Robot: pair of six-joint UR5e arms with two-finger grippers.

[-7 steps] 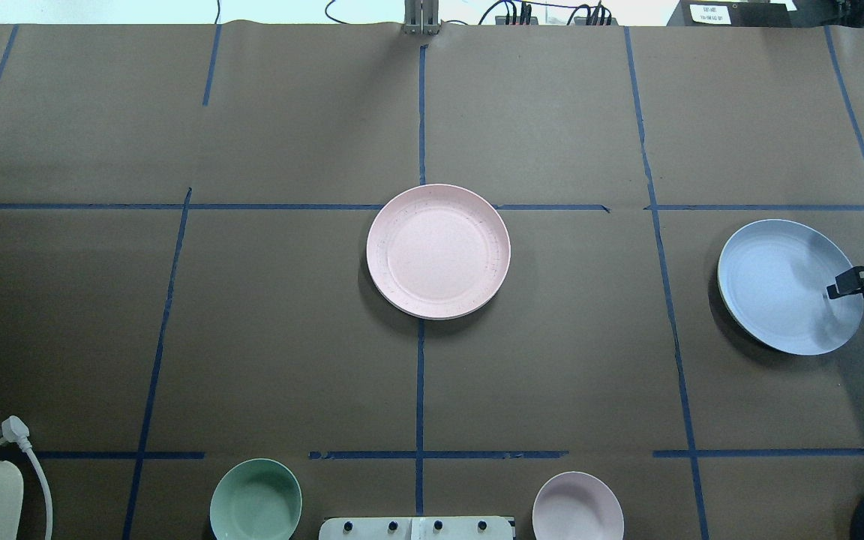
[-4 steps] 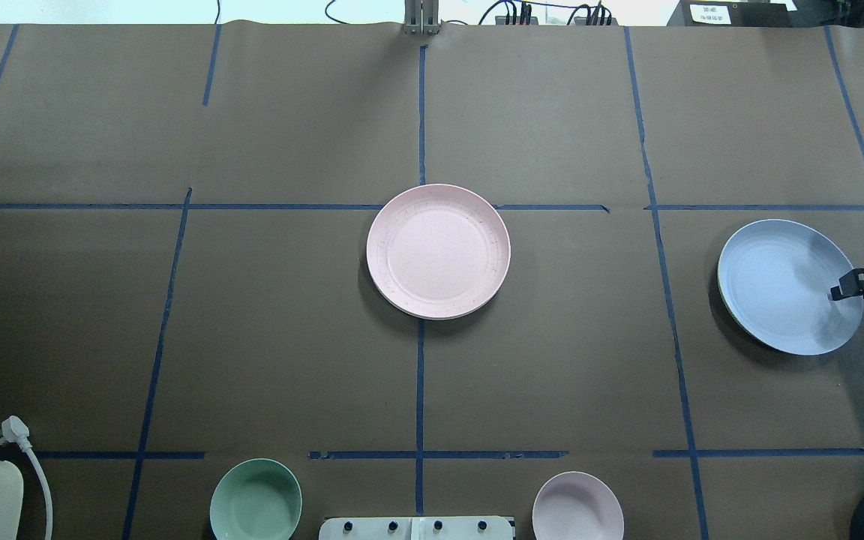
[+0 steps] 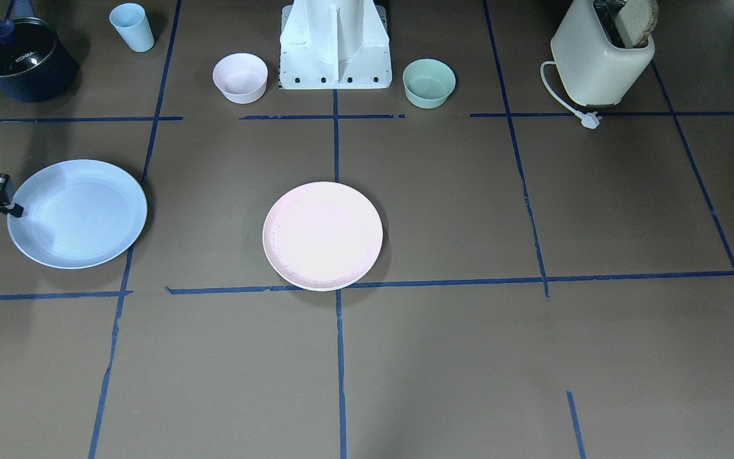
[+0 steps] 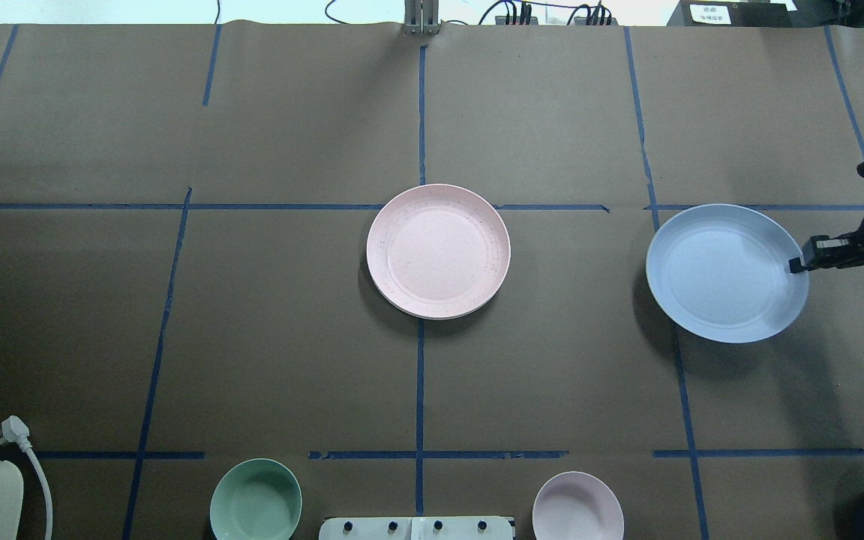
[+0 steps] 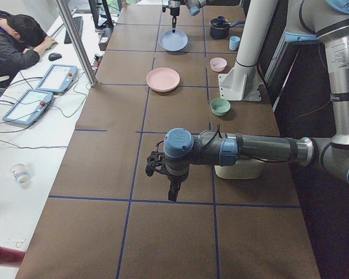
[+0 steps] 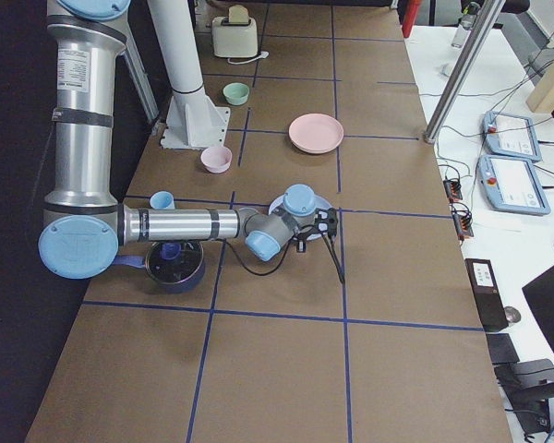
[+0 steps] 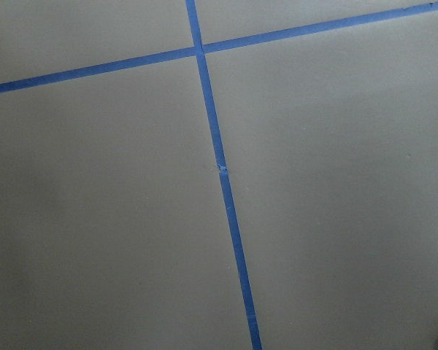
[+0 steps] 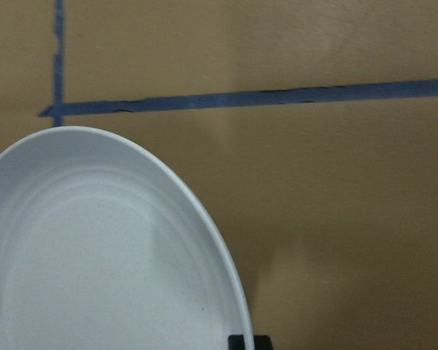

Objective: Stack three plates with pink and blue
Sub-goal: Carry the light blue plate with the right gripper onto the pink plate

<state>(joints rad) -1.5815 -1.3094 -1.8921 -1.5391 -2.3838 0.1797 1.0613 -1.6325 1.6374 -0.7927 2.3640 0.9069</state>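
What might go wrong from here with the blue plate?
1. The right gripper pinches the blue plate only at its rim, so it may tilt or slip out.
2. The pink plate is some way off; a skewed release there might leave the stack off-centre.

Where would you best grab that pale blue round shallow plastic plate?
Pinch the thin rim of the pale blue plate from the robot's right side, one finger inside, one outside: it is too wide and flat to span. The right gripper holds it there.
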